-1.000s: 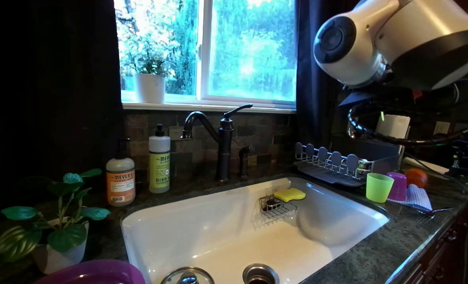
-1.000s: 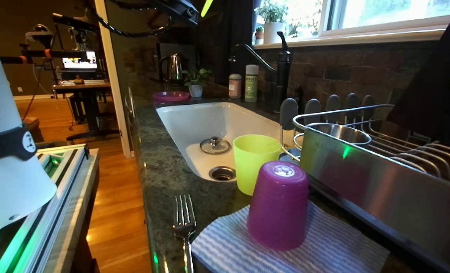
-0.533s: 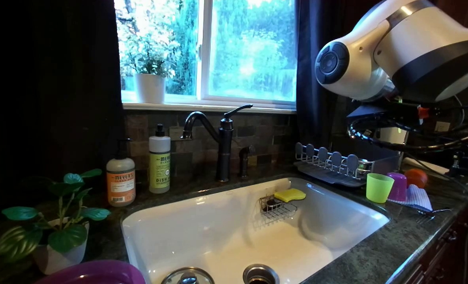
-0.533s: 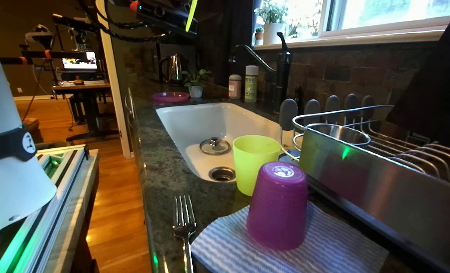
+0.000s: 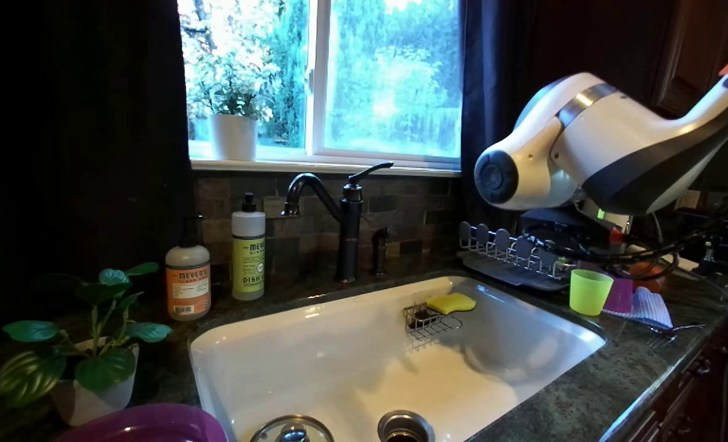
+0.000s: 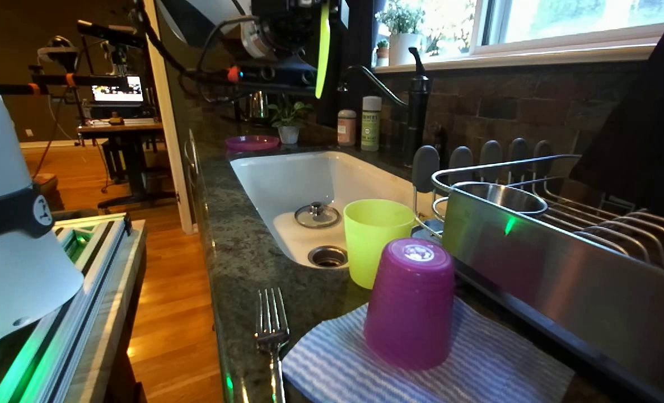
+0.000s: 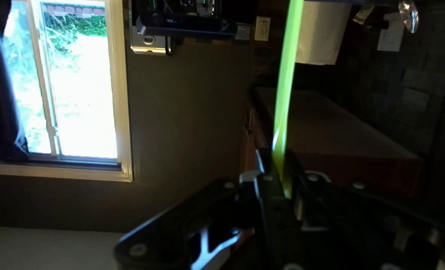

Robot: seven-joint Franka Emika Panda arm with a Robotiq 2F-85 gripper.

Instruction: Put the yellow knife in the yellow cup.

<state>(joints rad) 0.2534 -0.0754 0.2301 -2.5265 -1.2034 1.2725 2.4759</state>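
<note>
my gripper point(image 7: 277, 165): clamped on slim yellow-green plastic knife point(image 6: 322, 56), long axis near vertical | lime-yellow plastic tumbler point(image 6: 370, 240): below gripper, mouth up | i'd align first

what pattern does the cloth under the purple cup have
The cloth has blue and white stripes, showing best in an exterior view.
</note>
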